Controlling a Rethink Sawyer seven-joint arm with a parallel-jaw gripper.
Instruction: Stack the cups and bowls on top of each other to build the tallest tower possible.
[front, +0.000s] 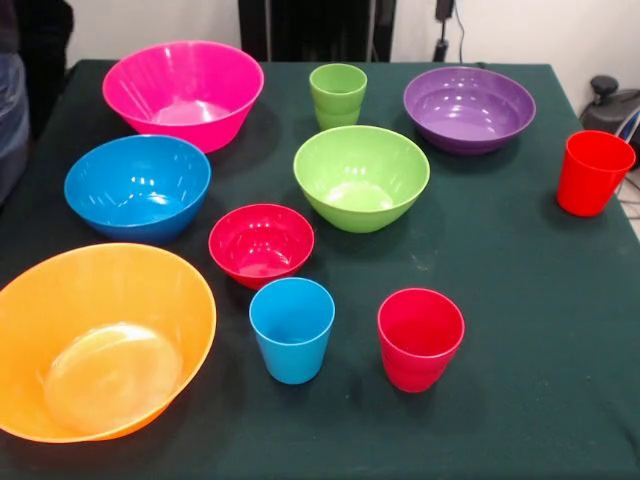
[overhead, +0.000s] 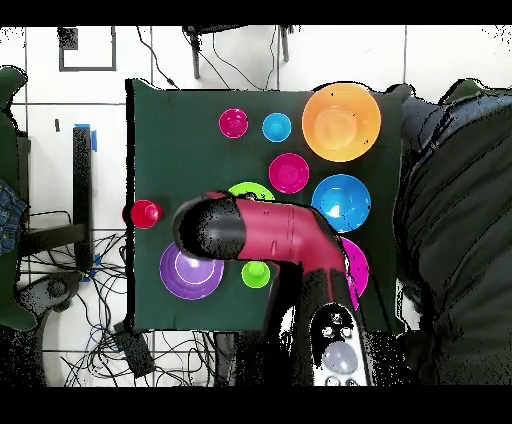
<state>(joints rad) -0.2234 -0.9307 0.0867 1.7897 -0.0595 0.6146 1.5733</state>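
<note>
All 6 glossy round plastic bowls, from the big orange bowl (front: 100, 340) to the purple bowl (front: 470, 108), and 4 tapered plastic cups (front: 292, 328) are being kept apart on the green tabletop (front: 520, 330), likely so each can be reached singly; nothing is being stacked. The red arm (overhead: 270, 232) is being held above; its fingers cannot be told.

Robotics lab: red arm (overhead: 270, 235) over cloth-covered table (overhead: 150, 120); loose cables (overhead: 90, 330) on tiled floor (overhead: 60, 110) at 8 o'clock; plain white wall (front: 150, 25) behind.
</note>
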